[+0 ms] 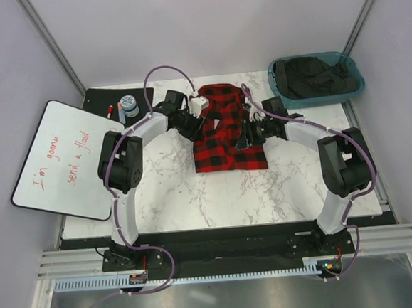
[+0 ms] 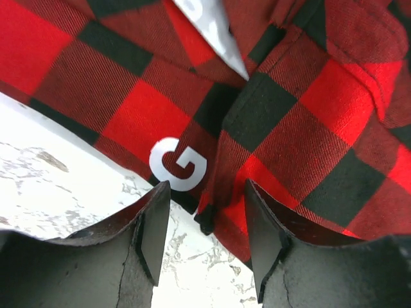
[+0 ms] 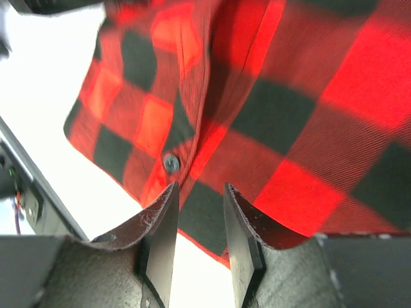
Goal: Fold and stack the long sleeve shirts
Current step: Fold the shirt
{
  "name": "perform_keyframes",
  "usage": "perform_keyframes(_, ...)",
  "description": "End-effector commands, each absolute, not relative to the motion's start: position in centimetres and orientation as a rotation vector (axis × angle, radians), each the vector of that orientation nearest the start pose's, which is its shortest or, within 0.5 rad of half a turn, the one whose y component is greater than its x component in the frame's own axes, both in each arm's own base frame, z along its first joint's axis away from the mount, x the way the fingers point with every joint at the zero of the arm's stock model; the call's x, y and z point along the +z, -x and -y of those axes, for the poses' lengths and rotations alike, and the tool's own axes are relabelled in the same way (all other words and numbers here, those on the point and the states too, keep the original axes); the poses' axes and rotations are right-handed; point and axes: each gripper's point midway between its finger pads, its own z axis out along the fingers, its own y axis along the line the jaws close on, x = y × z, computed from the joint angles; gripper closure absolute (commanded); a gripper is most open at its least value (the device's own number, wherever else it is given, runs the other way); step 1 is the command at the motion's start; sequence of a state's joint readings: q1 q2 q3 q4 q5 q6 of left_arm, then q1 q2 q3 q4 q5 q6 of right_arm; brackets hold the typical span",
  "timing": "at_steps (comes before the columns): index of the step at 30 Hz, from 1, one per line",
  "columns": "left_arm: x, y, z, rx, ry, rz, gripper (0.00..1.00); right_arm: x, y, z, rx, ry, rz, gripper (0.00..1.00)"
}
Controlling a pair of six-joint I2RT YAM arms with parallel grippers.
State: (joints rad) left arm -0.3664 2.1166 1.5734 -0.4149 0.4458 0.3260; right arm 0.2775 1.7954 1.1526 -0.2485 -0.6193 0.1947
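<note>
One long sleeve shirt (image 1: pixel 222 135), red-and-black check flannel, lies folded flat in the middle of the marble table (image 1: pixel 194 190). My left gripper (image 1: pixel 198 123) hovers open over the shirt's left edge. In the left wrist view its fingers (image 2: pixel 207 192) straddle a hem corner of the shirt (image 2: pixel 289 115) beside a white letter "G", with nothing between them. My right gripper (image 1: pixel 250 134) is at the shirt's right edge. The right wrist view shows its jaws (image 3: pixel 200 192) apart above the shirt (image 3: pixel 308 128), near a button (image 3: pixel 171 163).
A blue basket (image 1: pixel 319 99) holding dark clothes sits at the back right. A whiteboard (image 1: pixel 63 158) with red writing leans off the table's left side. A small jar (image 1: pixel 128 104) and a marker (image 1: pixel 110 110) rest on a dark mat at the back left.
</note>
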Motion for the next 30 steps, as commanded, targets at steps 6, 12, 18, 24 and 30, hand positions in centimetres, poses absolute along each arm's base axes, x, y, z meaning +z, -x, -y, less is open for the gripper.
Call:
perform_keyframes(6, 6.9, -46.3, 24.8, -0.544, -1.08, -2.213, 0.83, 1.8, -33.6, -21.4, 0.971, 0.357, -2.61, 0.6)
perform_keyframes(12, 9.3, -48.6, 26.2, -0.511, -1.102, -2.098, 0.98, 1.3, -33.6, -20.9, 0.928, 0.365, -2.622, 0.6)
perform_keyframes(18, 5.1, -48.9, 25.1, -0.413, -1.137, -2.18, 0.93, 2.7, -33.9, -21.4, 0.963, 0.382, -2.582, 0.6)
perform_keyframes(24, 6.9, -50.0, 24.0, -0.337, -1.105, -2.178, 0.63, 8.1, -34.7, -22.6, 1.044, 0.434, -2.452, 0.58)
perform_keyframes(30, 15.8, -46.4, 24.5, -0.577, -0.976, -2.092, 0.39, 13.4, -36.3, -21.6, 0.959, 0.525, -2.32, 0.57)
